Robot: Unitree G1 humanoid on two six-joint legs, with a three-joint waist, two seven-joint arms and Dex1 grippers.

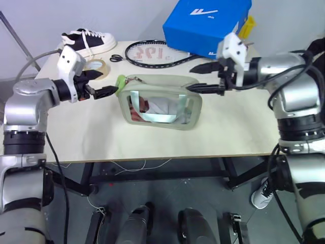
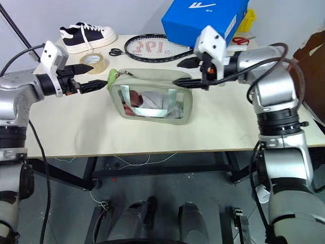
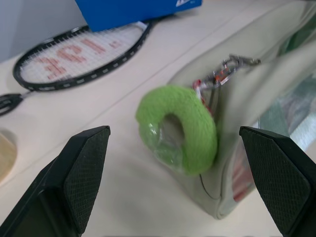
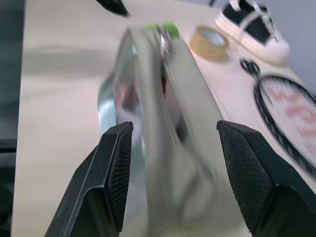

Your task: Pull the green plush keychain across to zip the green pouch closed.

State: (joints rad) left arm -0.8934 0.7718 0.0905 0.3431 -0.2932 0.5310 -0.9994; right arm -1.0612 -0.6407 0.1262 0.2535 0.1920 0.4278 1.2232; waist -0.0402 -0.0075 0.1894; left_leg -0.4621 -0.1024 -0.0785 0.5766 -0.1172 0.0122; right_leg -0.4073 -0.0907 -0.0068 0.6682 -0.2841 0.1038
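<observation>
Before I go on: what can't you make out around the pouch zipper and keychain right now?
- Zipper closure on the green pouch: too small in the eye views, motion-blurred in the right wrist view.
- Pouch contents: blurred behind the glossy window.
- Green plush keychain: its clip is blurred in the left wrist view.

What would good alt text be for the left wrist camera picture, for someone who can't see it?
A lime-green plush keychain, ring-shaped, hangs from a metal clip at the end of the pale green pouch, centred between the left gripper's two wide-open black fingers. Behind on the light table lie a racket and the corner of a blue box.
</observation>
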